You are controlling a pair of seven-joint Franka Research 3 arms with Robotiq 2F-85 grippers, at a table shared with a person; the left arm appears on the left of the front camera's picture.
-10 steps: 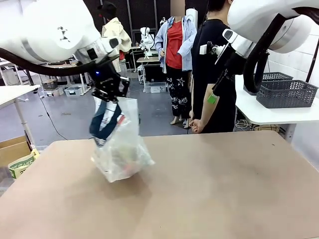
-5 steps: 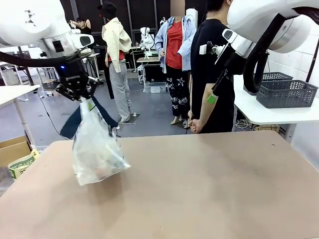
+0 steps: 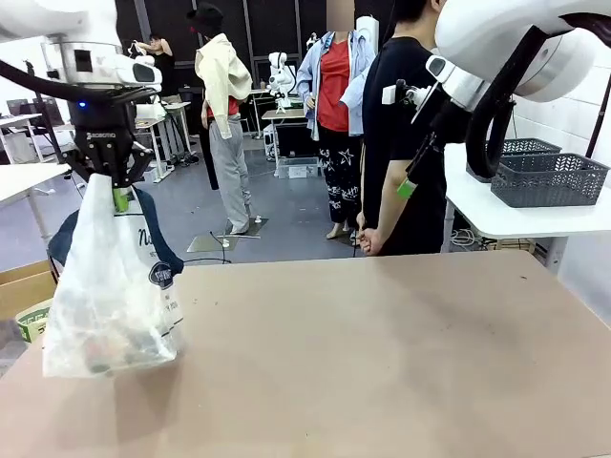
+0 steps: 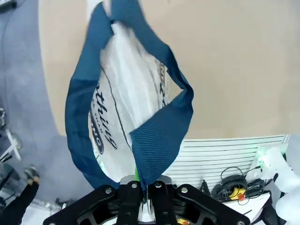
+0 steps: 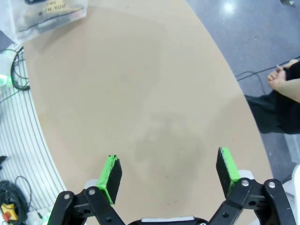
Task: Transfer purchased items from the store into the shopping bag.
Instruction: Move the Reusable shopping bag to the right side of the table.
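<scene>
My left gripper (image 3: 107,183) is shut on a navy strap (image 4: 159,140) of the shopping bag (image 3: 110,296), a translucent whitish tote with dark print. The bag hangs over the table's left edge, its bottom at table height. Dim shapes of the purchased items (image 3: 115,355) show through its lower part. In the left wrist view the gripper (image 4: 146,186) pinches the strap, with the bag (image 4: 126,89) below it. My right gripper (image 5: 169,171) is open and holds nothing, high over bare tabletop. The bag (image 5: 49,14) lies at that view's top left. The store is out of view on this table.
A person in black (image 3: 410,143) stands at the table's far side, one hand (image 3: 368,240) near its edge. Grey slotted baskets (image 3: 549,176) sit on a white side table at the right. A cardboard box (image 3: 24,286) stands on the floor left of the tan table (image 3: 382,363).
My left arm has carried the bag leftward from the table's middle-left to its left edge. The right arm has not moved.
</scene>
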